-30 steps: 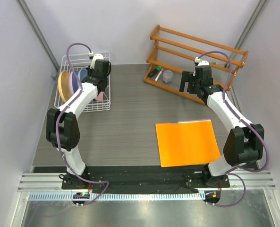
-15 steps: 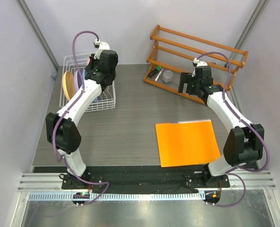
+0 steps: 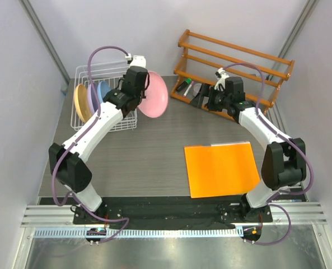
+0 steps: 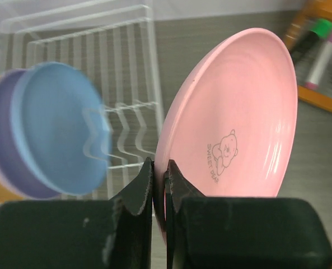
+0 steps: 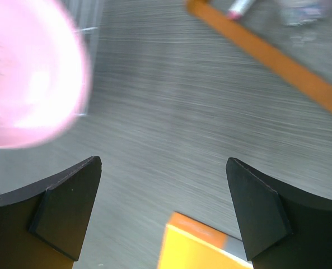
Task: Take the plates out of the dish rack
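- Top view: left gripper (image 3: 139, 92) shut narrow on the rim of the pink plate (image 3: 154, 95). The plate stands on edge, outside the dish rack (image 3: 84, 73), just off its right end and above the bare table (image 3: 149, 148).
- Top view, count: four plates. One is pink, in the left fingers. Three are in the rack: yellow-orange plate (image 3: 80, 103), lavender plate (image 3: 92, 96) and light blue plate (image 3: 103, 91). They stand on edge, one behind the other, in the rack's left part. Also one rack, one flat orange sheet (image 3: 221, 168) and one wooden shelf (image 3: 235, 53).
- Top view: right gripper (image 3: 204, 102) sits by the shelf's lower rail, jaws spread wide, nothing in them, turned toward the pink plate. The sheet lies at near right, well apart from the plate. The right arm is nearer the sheet; the left arm carries the plate.
- Left wrist view: the fingers (image 4: 140, 190) pinch the plate's near rim, almost closed. The disc rises up and to the right of them, its hollow face with a small bear print toward the camera. Light blue and lavender plates are at left among the rack wires, blurred, with a yellow sliver at the frame edge.
- Right wrist view: the fingers (image 5: 65, 213) stand wide apart with an empty gap. The pink plate is a blur at upper left, ahead and left of them, not touching. A corner of the sheet shows low between the fingers.
- Judgement: the next move turns on the plate being on edge and gripped from the side. It must tip flat before set-down. Whether it goes to the sheet or to the right gripper, I cannot tell.
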`<state>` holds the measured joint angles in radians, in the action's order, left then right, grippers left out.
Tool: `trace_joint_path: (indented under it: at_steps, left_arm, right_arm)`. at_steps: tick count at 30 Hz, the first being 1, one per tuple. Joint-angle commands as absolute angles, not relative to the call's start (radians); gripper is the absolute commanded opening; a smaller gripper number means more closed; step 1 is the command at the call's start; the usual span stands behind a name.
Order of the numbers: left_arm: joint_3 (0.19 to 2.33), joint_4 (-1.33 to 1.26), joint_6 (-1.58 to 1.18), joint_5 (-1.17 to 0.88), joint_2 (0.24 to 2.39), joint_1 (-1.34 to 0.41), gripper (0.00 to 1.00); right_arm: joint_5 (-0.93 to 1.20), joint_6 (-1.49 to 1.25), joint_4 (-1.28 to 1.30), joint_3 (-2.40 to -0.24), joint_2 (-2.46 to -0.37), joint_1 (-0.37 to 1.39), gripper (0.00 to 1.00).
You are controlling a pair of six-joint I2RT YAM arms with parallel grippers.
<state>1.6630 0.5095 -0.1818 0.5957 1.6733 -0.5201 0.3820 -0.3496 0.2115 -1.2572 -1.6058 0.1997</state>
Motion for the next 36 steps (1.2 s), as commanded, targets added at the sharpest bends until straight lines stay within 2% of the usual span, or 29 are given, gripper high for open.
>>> trace_joint_path:
  at_steps: [1,8,17,19,20,21,23,24,25,27,28,29,31,32,33,36]
  left_arm:
    - [1.6,0.491,-0.34,0.301,1.646,-0.522,0.0]
    - [1.51,0.407,-0.434,0.187,1.623,-0.522,0.0]
    - [1.44,0.347,-0.482,0.16,1.589,-0.522,0.0]
    - [1.428,0.344,-0.482,0.156,1.582,-0.522,0.0]
    - [1.424,0.335,-0.482,0.156,1.572,-0.522,0.0]
    - [1.417,0.331,-0.485,0.16,1.568,-0.522,0.0]
    - [1.399,0.315,-0.489,0.16,1.556,-0.522,0.0]
    - [1.394,0.311,-0.488,0.158,1.552,-0.522,0.0]
    - [1.382,0.305,-0.489,0.16,1.549,-0.522,0.0]
    - [1.374,0.304,-0.485,0.169,1.539,-0.522,0.0]
    - [1.367,0.304,-0.479,0.173,1.536,-0.522,0.03]
    - [1.362,0.304,-0.466,0.181,1.532,-0.52,0.38]
    - [1.356,0.32,-0.454,0.246,1.526,-0.522,0.67]
    - [1.355,0.331,-0.443,0.273,1.525,-0.522,0.93]
    - [1.35,0.34,-0.425,0.309,1.519,-0.522,0.99]
    - [1.338,0.373,-0.384,0.466,1.511,-0.522,1.0]
  right_arm:
    - [0.564,-0.503,0.005,-1.232,-1.637,0.255,1.0]
    - [0.563,-0.545,-0.081,-1.218,-1.707,0.304,1.0]
    - [0.529,-0.528,-0.068,-1.184,-1.753,0.305,0.99]
    - [0.537,-0.517,-0.069,-1.175,-1.758,0.305,0.87]
    - [0.548,-0.518,-0.071,-1.174,-1.759,0.305,0.75]
    - [0.56,-0.525,-0.074,-1.169,-1.763,0.305,0.53]
    - [0.587,-0.531,-0.107,-1.154,-1.772,0.305,0.35]
    - [0.616,-0.538,-0.12,-1.147,-1.776,0.305,0.22]
    - [0.623,-0.554,-0.136,-1.137,-1.778,0.304,0.02]
    - [0.641,-0.568,-0.167,-1.103,-1.767,0.304,0.01]
    - [0.644,-0.583,-0.195,-1.094,-1.763,0.304,0.01]
    - [0.634,-0.587,-0.195,-1.088,-1.75,0.301,0.01]
    - [0.589,-0.589,-0.163,-1.072,-1.737,0.292,0.01]
    - [0.565,-0.583,-0.138,-1.074,-1.727,0.284,0.01]
    - [0.54,-0.572,-0.111,-1.08,-1.712,0.269,0.01]
    - [0.48,-0.509,0.033,-1.115,-1.706,0.244,0.01]
